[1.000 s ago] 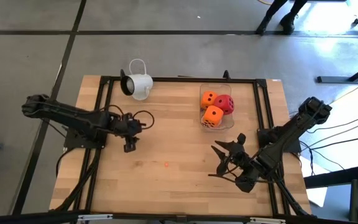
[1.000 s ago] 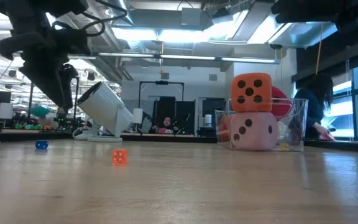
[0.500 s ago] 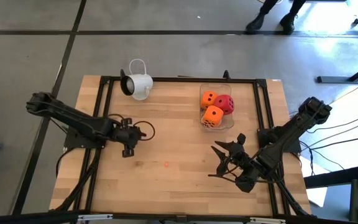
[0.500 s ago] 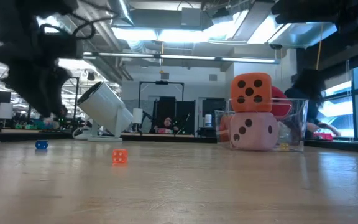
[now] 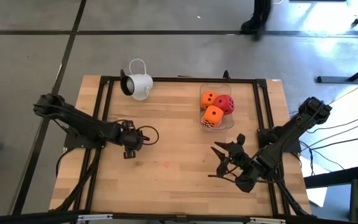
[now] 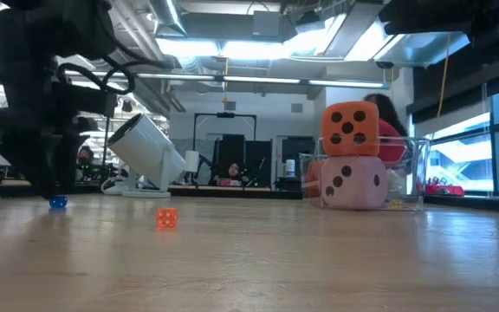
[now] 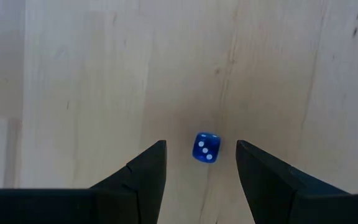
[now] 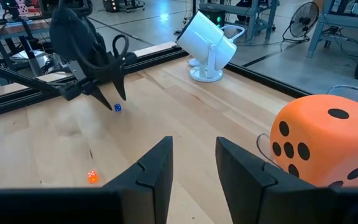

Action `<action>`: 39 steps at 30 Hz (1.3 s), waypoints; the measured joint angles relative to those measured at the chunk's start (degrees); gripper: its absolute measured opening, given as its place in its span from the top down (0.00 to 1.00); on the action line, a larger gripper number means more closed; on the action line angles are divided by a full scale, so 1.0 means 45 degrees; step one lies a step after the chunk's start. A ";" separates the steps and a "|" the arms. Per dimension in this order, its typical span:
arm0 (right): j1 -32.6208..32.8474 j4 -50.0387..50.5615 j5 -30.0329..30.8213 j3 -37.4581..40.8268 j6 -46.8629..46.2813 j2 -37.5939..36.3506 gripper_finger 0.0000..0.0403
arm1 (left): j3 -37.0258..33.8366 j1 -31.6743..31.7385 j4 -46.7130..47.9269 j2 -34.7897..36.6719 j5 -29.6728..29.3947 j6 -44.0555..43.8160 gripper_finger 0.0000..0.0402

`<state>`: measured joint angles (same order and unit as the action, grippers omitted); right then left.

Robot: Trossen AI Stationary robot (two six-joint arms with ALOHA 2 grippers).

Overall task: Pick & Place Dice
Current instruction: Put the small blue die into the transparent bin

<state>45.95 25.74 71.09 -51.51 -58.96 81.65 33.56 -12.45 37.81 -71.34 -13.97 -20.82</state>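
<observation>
Dice work at the pale wooden counter [image 5: 179, 180]: the left pincer [image 7: 200, 163] hangs low over a tiny translucent blue die [image 7: 206, 147], its two dark fingers spread with the cube lying between them, nearer the tips than the palm, and touching neither. To do this pick well, the arm would likely need to sink until the fingertips all but brush the wood, keep the die centred in the gap, then squeeze gently and evenly; so small and hard-looking a cube could easily squirt sideways from a lopsided pinch.

The blue die sits flat on the counter's left half, a face of three white pips turned upward, glossy and sharp-edged. A second tiny die, translucent orange [image 6: 166, 217], lies well apart from it toward the counter's middle. Far larger soft-looking dice fill a clear plastic box [image 5: 229, 122] at the far right of the counter: two orange ones [image 5: 212, 115] with dark pips, a red one [image 5: 225, 104], and a pale pink one [image 6: 352, 183] at the bottom of the pile.

The right pincer [image 8: 193, 163] waits above the counter's near right part, fingers parted and holding nothing. A white mug-shaped camera [image 5: 139, 85] stands tilted at the far left edge.
</observation>
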 joint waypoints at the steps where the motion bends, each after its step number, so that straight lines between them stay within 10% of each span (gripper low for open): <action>1: -0.0001 0.0000 0.0000 0.0000 -0.0003 0.0000 0.70 | 0.0000 -0.0005 -0.0049 -0.0075 0.0002 0.0005 0.54; 39: 0.0000 0.0000 -0.0190 0.0000 0.0020 0.0000 0.70 | 0.0000 0.0000 -0.0715 -0.0294 0.1499 -0.0447 0.54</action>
<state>45.95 25.74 70.23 -51.51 -58.87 81.65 33.56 -12.45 34.59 -72.66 -7.22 -22.83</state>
